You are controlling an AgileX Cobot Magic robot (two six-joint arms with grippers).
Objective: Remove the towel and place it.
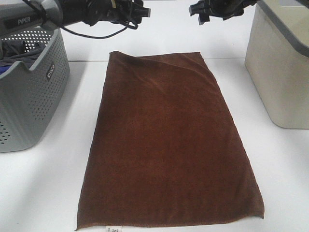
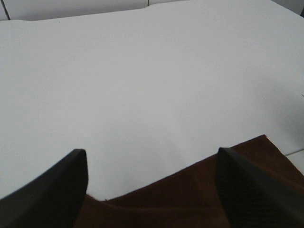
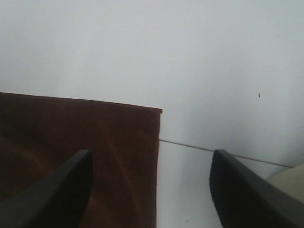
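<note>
Brown towel (image 1: 166, 145) lies spread flat on table (image 1: 285, 174), its far edge just below both grippers. Left gripper (image 2: 151, 190) & right gripper (image 3: 149, 190) hang w/ fingers apart, empty. Cloth looks soft, light, floppy; prob best pinched at the corners under each gripper.

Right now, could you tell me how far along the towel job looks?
It looks nearly finished. Done: the brown towel lies spread flat on the white table, between the grey basket and the beige bin. In hand: nothing; the left claw and right claw are both open and empty above the towel's far edge. Left: perhaps only smoothing the slightly rumpled far left corner.
</note>
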